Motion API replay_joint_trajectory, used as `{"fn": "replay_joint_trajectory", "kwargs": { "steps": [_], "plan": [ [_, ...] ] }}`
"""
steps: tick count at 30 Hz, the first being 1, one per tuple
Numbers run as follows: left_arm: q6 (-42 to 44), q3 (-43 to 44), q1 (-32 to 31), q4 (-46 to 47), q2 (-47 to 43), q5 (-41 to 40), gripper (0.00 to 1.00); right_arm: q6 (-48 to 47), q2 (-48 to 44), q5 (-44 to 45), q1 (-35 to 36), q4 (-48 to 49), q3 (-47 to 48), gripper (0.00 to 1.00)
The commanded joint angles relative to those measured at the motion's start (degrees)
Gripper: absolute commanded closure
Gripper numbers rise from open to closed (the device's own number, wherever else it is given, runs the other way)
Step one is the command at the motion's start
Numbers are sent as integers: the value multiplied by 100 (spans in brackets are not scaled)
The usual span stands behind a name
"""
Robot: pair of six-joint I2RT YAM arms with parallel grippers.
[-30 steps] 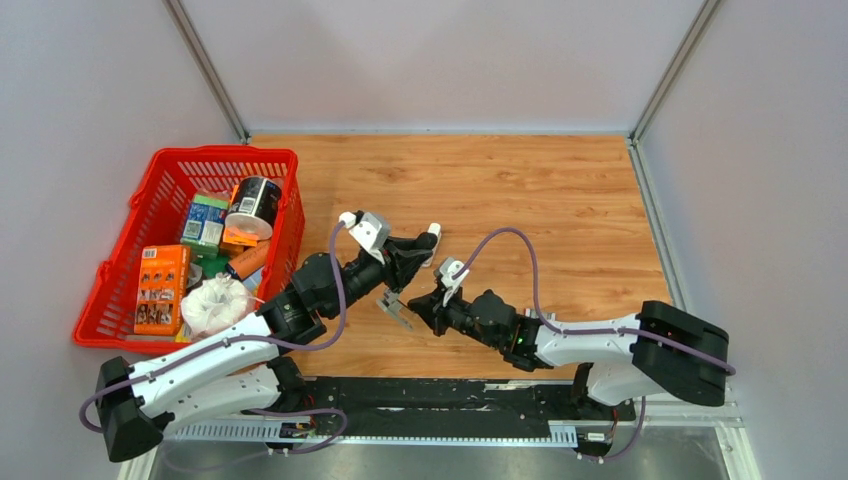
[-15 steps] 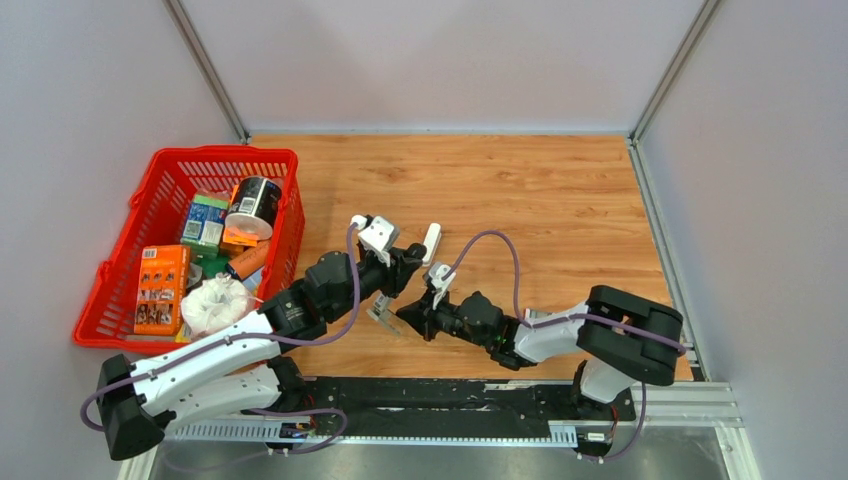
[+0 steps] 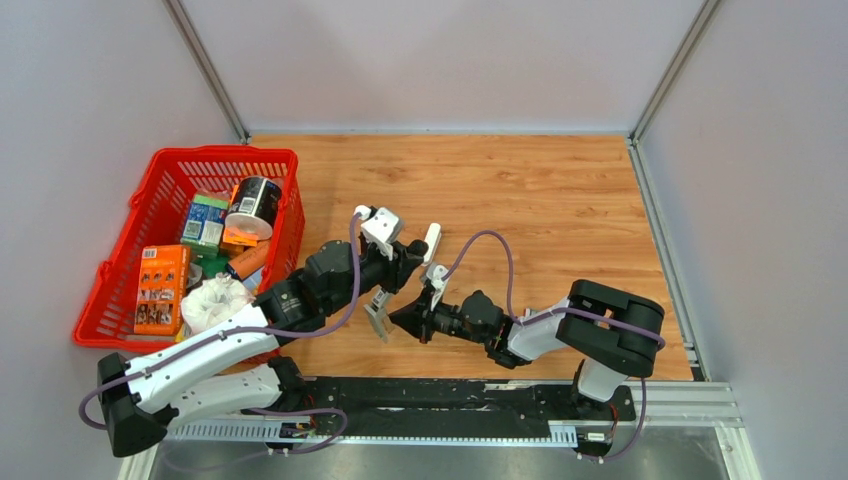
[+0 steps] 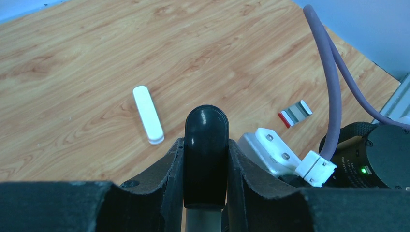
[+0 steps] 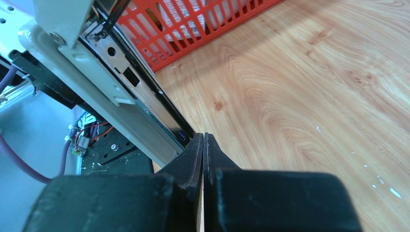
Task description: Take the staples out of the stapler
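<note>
The stapler is in one piece, opened up. A separate slim white thing (image 3: 432, 240) (image 4: 148, 115) lies flat on the wooden table, beyond both grippers. The open stapler hangs tilted above the table, with my left gripper (image 3: 388, 288) (image 4: 205, 159) shut on the black tip (image 4: 205, 130). My right gripper (image 3: 393, 318) (image 5: 203, 139) is shut with nothing between its fingers. Its tips rest against the lower end of the stapler. No loose staples show.
A red basket (image 3: 160, 170) (image 5: 203, 24) full of small packages stands at the left. A small red-and-white flat box (image 4: 295, 113) lies on the table near the right arm. Grey walls close in the table on three sides.
My right gripper has moved left and nearer, up to the stapler's lower end, its arm folding in. My left gripper has shifted slightly left and nearer with the stapler.
</note>
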Motion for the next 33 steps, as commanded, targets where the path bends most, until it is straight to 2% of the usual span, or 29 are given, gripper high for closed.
{"fn": "replay_joint_trajectory", "kwargs": {
  "steps": [1, 6, 9, 15, 22, 33],
  "plan": [
    [-167, 512, 0, 78, 113, 338, 100, -34, -14, -392, -6, 453, 197, 100],
    [-70, 486, 9, 139, 175, 312, 100, -61, 82, -840, -6, 629, 214, 100],
    [-44, 512, 9, 130, 210, 347, 100, -87, 135, -823, -6, 725, 196, 100],
    [-131, 565, 325, -11, 395, 909, 100, -70, 223, -1201, -24, 778, 311, 100],
    [-70, 653, 474, -90, 588, 1059, 100, 80, 425, -1544, -24, 1130, 390, 100],
    [-8, 714, 527, -178, 641, 1059, 100, 168, 513, -1510, -23, 1245, 408, 100]
  ]
}}
